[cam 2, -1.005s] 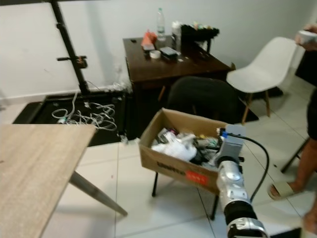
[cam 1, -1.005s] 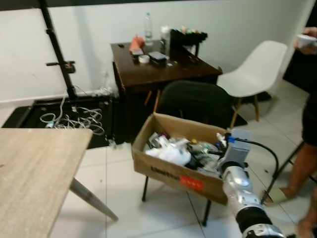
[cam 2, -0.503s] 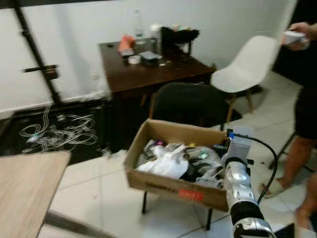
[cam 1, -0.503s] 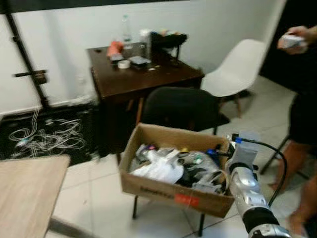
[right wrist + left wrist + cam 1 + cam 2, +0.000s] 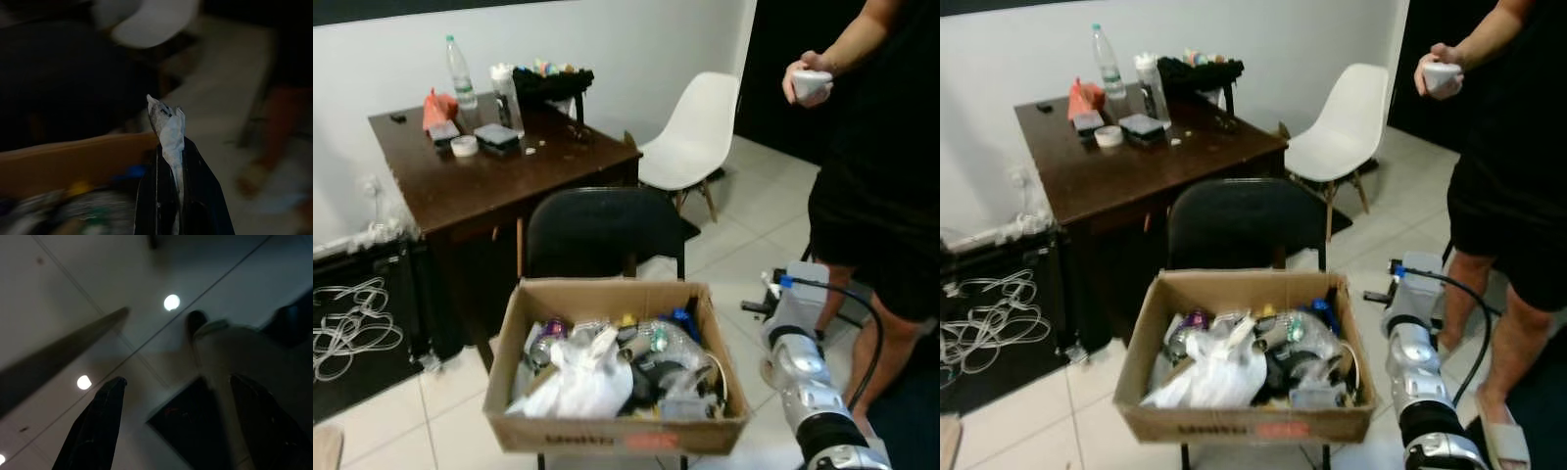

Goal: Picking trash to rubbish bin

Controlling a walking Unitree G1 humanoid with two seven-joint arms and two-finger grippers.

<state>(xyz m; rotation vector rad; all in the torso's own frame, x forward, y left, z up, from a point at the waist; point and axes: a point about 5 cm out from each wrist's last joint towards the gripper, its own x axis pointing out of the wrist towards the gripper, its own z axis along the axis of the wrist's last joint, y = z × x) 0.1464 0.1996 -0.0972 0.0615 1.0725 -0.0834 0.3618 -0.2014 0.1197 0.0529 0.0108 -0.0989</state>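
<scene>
Cardboard box (image 5: 607, 431) holds white bag (image 5: 582, 377), bottles (image 5: 651, 338)

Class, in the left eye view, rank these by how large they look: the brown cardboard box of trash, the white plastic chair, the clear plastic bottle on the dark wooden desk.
1. Brown cardboard box, largest, though also nearest the camera.
2. White plastic chair.
3. Clear plastic bottle, smallest, standing far back on the dark wooden desk.

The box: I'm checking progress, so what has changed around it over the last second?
The camera swung, so the box now sits squarely ahead, with the wooden table out of frame; the things themselves did not move. The right gripper remains beside the box, shut on a paper scrap. The left gripper hangs idle. The person stands at the right.
</scene>
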